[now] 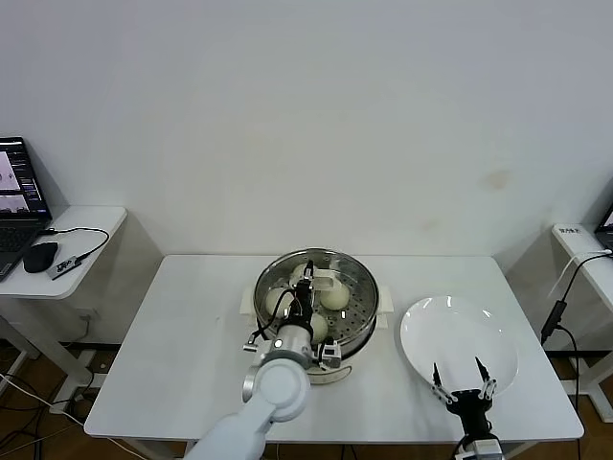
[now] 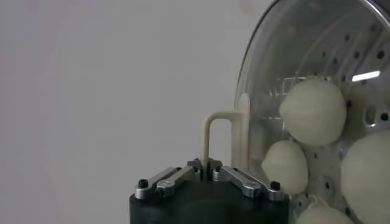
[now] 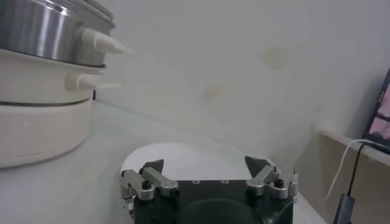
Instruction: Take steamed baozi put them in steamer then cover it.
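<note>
Item: steamer (image 1: 356, 278), a shiny steel pot with a perforated tray on a cream-white base, at the middle of the white surface (image 1: 172, 335). Contents: steamed baozi (image 2: 314, 111), pale round buns, four showing through the glass in my left wrist view, all lying on the tray. Item: glass lid (image 2: 274, 73) with a cream loop handle (image 2: 219, 131), over the pot; whether it sits flat on the rim I cannot tell. My left gripper (image 2: 206, 167) is above the steamer, its jaws closed tight on that handle. Item: white plate (image 1: 460, 345), to the right of the steamer, nothing on it. My right gripper (image 1: 461, 379) hangs over the plate's near edge, jaws spread wide, holding nothing.
</note>
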Motion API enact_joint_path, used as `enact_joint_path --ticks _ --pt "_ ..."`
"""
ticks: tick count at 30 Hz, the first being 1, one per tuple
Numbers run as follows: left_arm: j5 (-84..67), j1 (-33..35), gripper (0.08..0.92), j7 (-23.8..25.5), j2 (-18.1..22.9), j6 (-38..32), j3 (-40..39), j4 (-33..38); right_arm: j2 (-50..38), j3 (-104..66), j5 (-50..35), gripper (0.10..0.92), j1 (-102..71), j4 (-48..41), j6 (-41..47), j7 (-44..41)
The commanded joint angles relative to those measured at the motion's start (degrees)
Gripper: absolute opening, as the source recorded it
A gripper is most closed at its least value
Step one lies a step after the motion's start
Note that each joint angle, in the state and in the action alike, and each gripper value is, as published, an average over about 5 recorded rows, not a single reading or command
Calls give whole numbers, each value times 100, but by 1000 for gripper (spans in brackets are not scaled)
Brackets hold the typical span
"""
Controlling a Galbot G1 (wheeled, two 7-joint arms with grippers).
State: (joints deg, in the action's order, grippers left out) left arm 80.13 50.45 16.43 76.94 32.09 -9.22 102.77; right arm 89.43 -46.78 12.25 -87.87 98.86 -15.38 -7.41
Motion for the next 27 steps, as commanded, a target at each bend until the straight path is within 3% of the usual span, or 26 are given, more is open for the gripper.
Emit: enact_joint_path --ticks 1,10,13,19,27 --pt "84 1 139 -9 85 -22 7 -95 -2 6 10 823 0 -10 -9 -8" --pt "-1 137 140 -64 145 -10 43 80 -12 17 19 823 0 -31 -12 -19" --pt "-72 193 181 -59 84 8 55 268 -5 26 27 823 2 -31 -5 -18" --pt "-232 528 352 -112 -283 2 131 813 -1 23 36 823 -29 -16 -1 -18" --pt "-919 1382 586 -573 -913 -270 316 2014 -73 -10 8 823 -86 -14 -8 -13"
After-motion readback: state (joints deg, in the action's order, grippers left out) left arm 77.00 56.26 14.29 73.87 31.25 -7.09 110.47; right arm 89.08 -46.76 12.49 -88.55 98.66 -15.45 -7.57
